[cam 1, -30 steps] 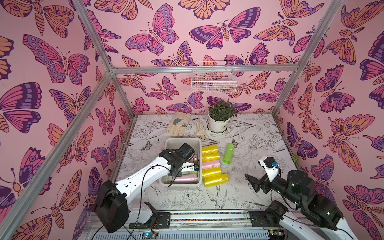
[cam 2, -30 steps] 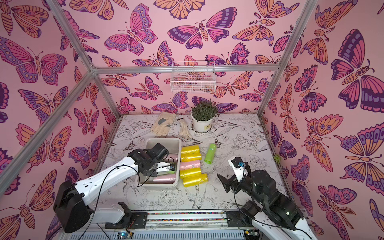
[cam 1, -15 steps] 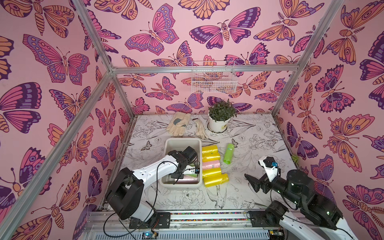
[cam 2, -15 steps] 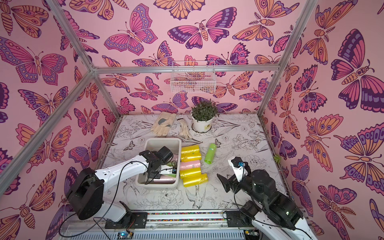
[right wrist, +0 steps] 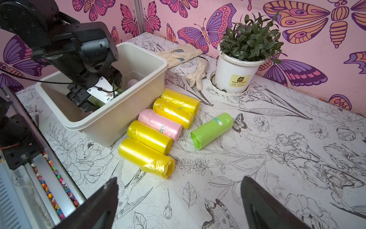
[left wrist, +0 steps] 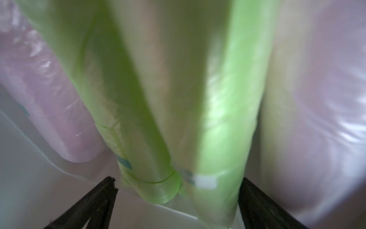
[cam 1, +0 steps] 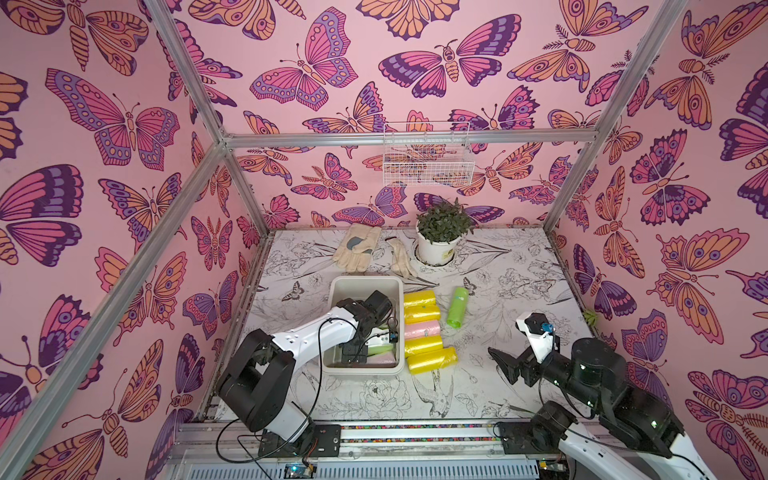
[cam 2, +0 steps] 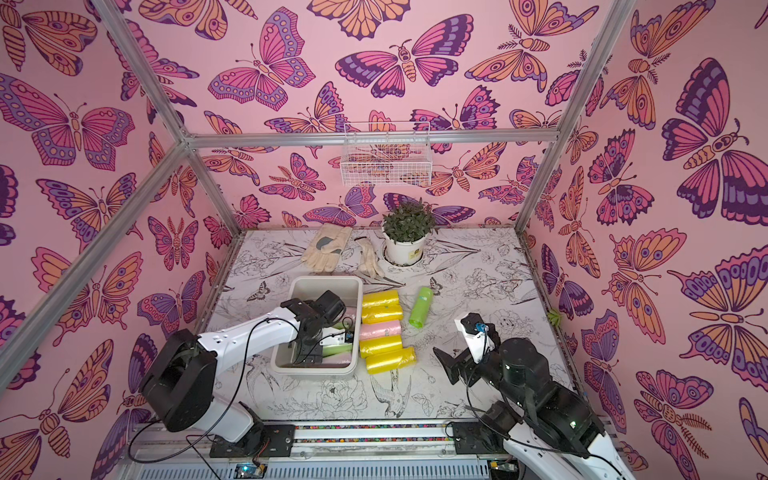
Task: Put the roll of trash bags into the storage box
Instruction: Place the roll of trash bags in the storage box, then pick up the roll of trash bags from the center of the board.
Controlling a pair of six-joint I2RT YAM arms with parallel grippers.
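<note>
Reaching down into the storage box (cam 1: 361,371) with the left claw (left wrist: 178,183), jaws spread wide and pinching nothing. Seen from the left wrist, straight ahead of the open jaws: a pale green roll with a white tag (left wrist: 221,128) and a second green roll (left wrist: 128,119) side by side, flanked by pink rolls (left wrist: 49,95). All lying inside the box, long axes pointing away from the claw. Judged as delivered: within the walls and free of both jaws.

Hovering high over the bench (cam 1: 519,291) toward its front right corner with the right claw (right wrist: 179,178), likewise wide open and empty.

Outside the box: four yellow rolls (cam 1: 424,345) and one pink roll (cam 1: 422,330) in a row just beside the box's right wall, ends toward it, long axes across the bench. Further right, apart from the row: a lone green roll (cam 1: 457,307), long axis running roughly front to back.

Weighing the next fetch: lone green roll ahead and to the left of the right claw, nearer to it than to the left claw, with the row lying between roll and box. Probably calls for jaws closing across the roll's narrow width, not end to end. For the left arm, lifting clear of the box rim first.
</note>
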